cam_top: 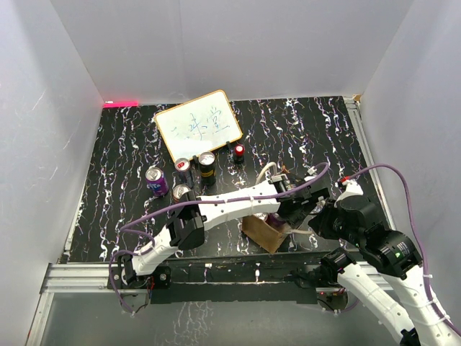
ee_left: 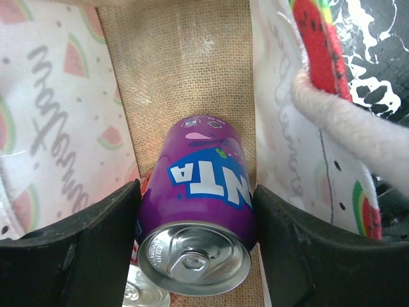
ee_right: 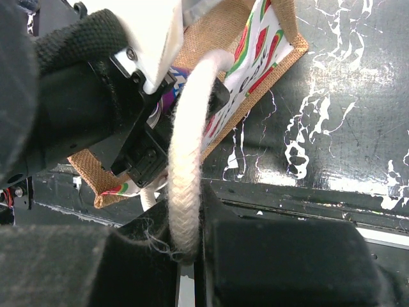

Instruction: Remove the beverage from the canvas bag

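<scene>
Nearest, the left hand (ee_left: 197,252) sits inside the canvas bag (ee_left: 179,57). Its two black fingers (ee_left: 83,249) flank the purple can (ee_left: 199,185) and bear on its opposite sides, a narrow hold across the can's width that appears closed on it. The lid faces the wrist. The can's long axis runs straight away from the hand toward the burlap panel beyond, in line with the fingers. A second can top (ee_left: 144,293) shows just below and left of it; whether they touch cannot be determined. Outside the bag, the right hand (ee_right: 188,256) is clamped on the white cord handle (ee_right: 186,160), beside the left arm.

Judgement: the left arm has the beverage. Withdrawal should follow the can's axis, back out through the mouth, with the right hand restraining the bag.

Risk: the patterned lining lies close on both sides and may drag.

Farther off, loose cans (cam_top: 189,167) stand on the bench (cam_top: 115,180), well apart from the bag.
</scene>
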`<state>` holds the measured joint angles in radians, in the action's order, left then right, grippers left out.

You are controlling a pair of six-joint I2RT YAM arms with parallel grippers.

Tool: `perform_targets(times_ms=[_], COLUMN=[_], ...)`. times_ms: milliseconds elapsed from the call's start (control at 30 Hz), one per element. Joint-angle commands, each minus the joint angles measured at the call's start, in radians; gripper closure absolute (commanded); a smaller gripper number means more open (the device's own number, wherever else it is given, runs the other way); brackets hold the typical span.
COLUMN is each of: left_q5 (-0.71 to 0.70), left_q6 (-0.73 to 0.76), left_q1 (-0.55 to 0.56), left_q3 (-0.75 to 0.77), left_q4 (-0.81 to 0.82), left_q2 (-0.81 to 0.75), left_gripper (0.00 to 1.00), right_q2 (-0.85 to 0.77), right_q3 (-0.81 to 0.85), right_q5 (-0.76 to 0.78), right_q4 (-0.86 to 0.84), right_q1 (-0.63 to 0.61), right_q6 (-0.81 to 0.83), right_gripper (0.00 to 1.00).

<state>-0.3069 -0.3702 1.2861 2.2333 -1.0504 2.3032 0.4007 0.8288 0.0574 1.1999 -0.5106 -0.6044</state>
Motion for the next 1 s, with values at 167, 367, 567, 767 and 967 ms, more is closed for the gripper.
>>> perform_targets(times_ms=[167,367,567,767,967], left_q5=[-0.136,-0.149,-0.117,-0.052,0.035], left_q6=[-0.03,-0.062,-0.104,-0.137,-0.154], left_q1=[0.003,-0.004,-0.018,-0.045,-0.068], left_q3=[0.027,-0.008,-0.098,-0.162,-0.204], left_q4=[-0.025,-0.022,0.044,0.15,0.212], left_q2=[-0.129,-0.159,-0.22,-0.293,-0.353], left_gripper=[0.9,1.0,1.0,1.0,1.0], right_q2=[0.006,0.006,0.017,0.014,-0.001], right_q3=[0.032,0.032,0.033,0.034,0.039], right_q5=[0.034,0.04,0.038,0.025,0.012], right_q4=[-0.051,-0.054,-0.074,-0.094,-0.115], right_q1=[-0.006,-0.006,-0.006,-0.006,-0.006], right_q6=[-0.006,-0.013,-0.011,-0.002,0.007], right_gripper=[0.92,0.92,0.93,0.92,0.92])
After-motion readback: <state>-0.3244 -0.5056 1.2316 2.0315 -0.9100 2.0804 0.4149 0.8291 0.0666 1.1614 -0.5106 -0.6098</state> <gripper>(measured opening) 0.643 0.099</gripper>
